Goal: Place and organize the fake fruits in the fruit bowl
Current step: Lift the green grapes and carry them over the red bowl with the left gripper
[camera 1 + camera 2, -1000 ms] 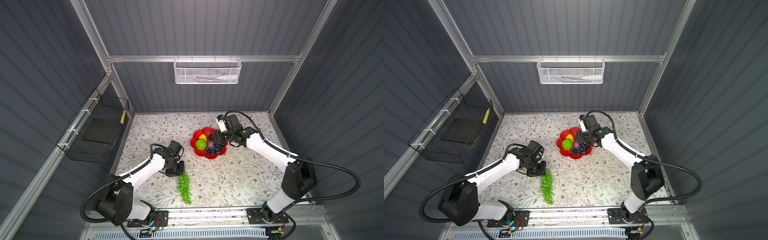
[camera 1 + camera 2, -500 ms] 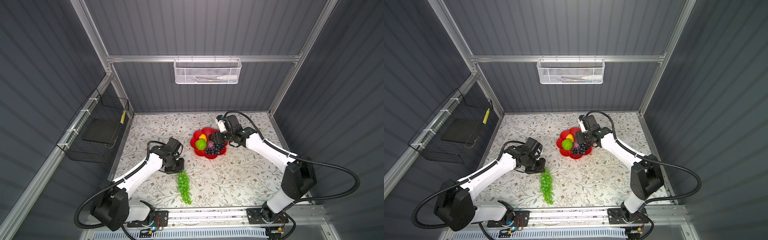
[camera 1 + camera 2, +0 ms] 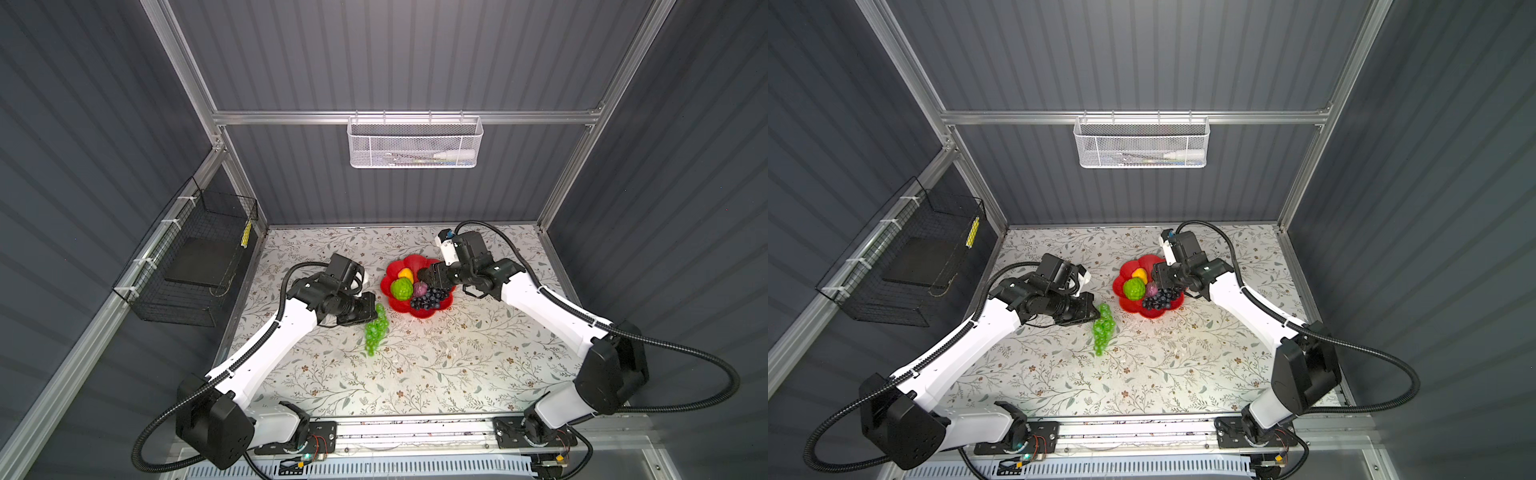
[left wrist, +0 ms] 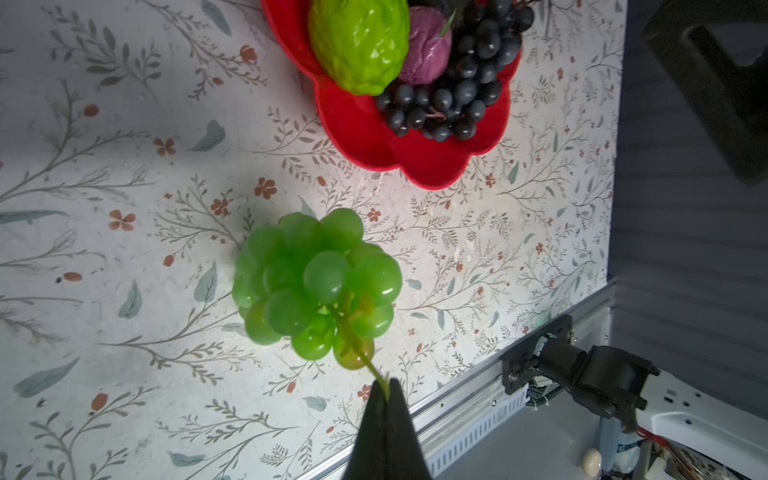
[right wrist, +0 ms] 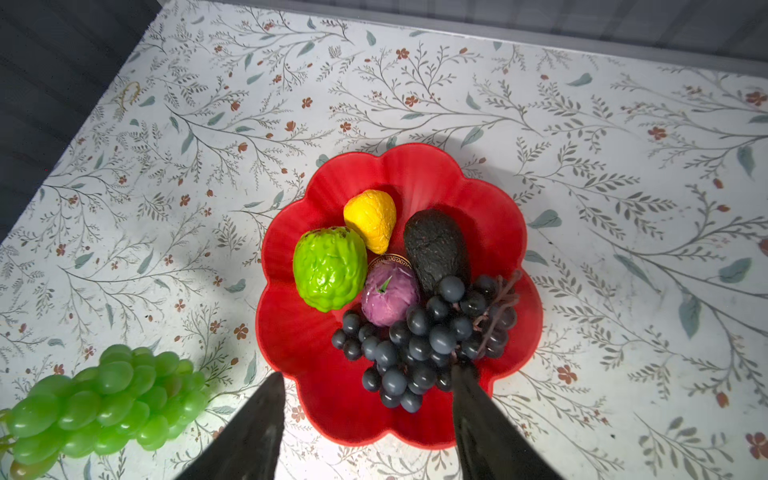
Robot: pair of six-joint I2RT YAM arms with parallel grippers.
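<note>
— While the left pincer (image 4: 384, 388) pinches its stem, where is the translucent green plastic grape bunch (image 4: 316, 282)?
— Dangling over the floral tabletop (image 4: 124, 124), just beside the scalloped glossy red plastic bowl (image 4: 361, 137). The right pincer (image 5: 368, 372) stands spread above its dark blue-black plastic grapes (image 5: 415, 345).

You see the counter (image 3: 415, 374) brightly lit from above, glare on the bright green bumpy fruit (image 4: 357, 41), wrist-view edges warped.
</note>
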